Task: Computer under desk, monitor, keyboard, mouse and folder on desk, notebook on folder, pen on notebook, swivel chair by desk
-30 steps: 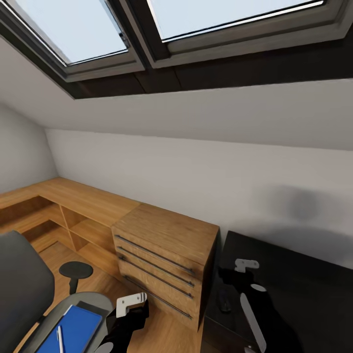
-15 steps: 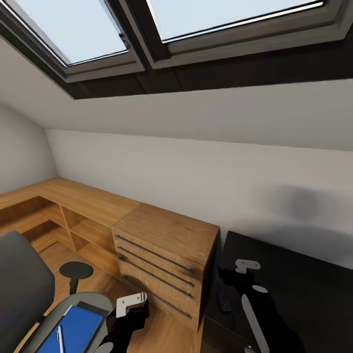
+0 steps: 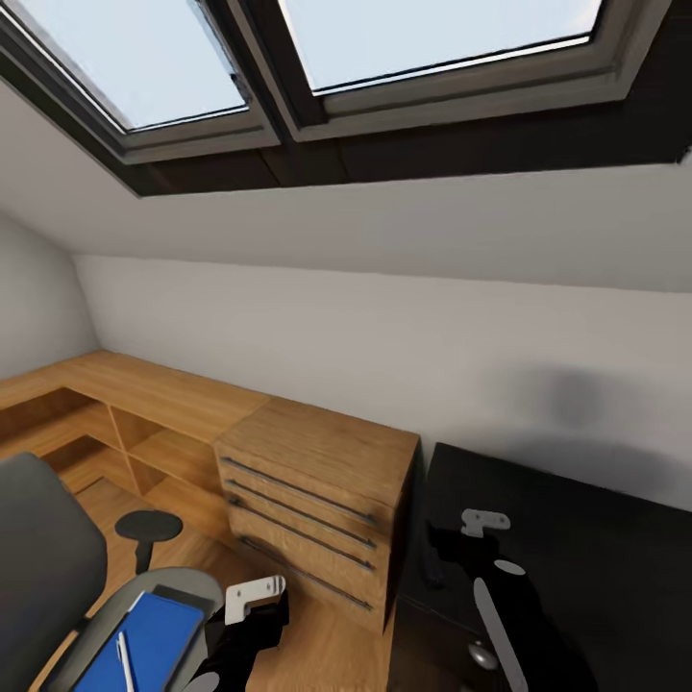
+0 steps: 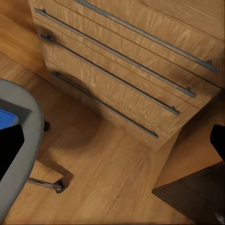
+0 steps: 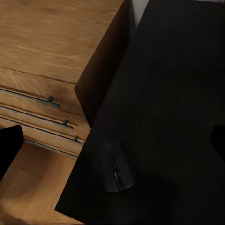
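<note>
The left hand [image 3: 252,598] hovers open above the wooden floor [image 4: 108,173], beside the swivel chair [image 3: 48,577]. On the chair's seat lies the folder [image 3: 144,644], with the pen [image 3: 123,661] on top. The right hand [image 3: 481,524] hangs open and empty over the black worktop [image 3: 596,557], near the mouse [image 5: 115,171], which sits close to the worktop's edge beside a wood drawer chest [image 3: 308,481]. What may be the notebook is a dark strip at the folder's far edge.

The drawer chest [image 3: 317,500] and floor [image 4: 108,178] look like grained wood with dull metal handles. The worktop [image 5: 173,108] is matt black; the mouse [image 5: 116,168] smooth and dark; the chair [image 3: 43,577] grey cloth.
</note>
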Controlling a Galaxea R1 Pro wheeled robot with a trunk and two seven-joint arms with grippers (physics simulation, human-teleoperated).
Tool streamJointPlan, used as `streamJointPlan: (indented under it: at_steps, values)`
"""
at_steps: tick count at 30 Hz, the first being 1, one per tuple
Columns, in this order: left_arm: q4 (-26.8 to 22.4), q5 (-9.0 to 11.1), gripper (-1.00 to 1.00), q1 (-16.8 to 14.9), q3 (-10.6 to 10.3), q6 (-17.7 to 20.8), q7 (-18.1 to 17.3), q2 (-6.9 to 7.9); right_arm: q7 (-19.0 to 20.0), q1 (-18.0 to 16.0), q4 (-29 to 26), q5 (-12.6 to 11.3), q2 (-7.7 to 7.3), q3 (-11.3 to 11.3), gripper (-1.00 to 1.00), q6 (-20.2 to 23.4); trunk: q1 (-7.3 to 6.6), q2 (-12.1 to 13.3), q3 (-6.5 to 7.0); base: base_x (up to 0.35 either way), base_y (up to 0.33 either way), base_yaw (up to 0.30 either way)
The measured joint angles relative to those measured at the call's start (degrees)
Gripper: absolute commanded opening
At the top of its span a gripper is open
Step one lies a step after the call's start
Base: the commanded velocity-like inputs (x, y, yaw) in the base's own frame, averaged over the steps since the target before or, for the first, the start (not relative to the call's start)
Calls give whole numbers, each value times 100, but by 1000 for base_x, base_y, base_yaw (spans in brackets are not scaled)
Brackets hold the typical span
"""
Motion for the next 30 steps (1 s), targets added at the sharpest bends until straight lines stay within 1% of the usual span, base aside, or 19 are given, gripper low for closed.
streamJointPlan:
  at_steps: [9,15,24,30]
  values:
    - [1,0,100,0,0,-1,0,2,-8,0,16,0,0,4,100,-34,1,0,3,-309,120,-271]
    - [2,-1,100,0,-4,-3,0,2,-7,0,17,1,8,10,100,-32,1,-1,4,-329,36,-267]
    - [0,0,100,1,-4,-4,0,2,-15,-1,19,6,82,6,100,-23,1,0,4,-333,-48,-61]
    - [0,0,100,1,-5,-3,0,2,-16,-1,25,8,95,4,100,-32,1,0,4,-335,-28,-7]
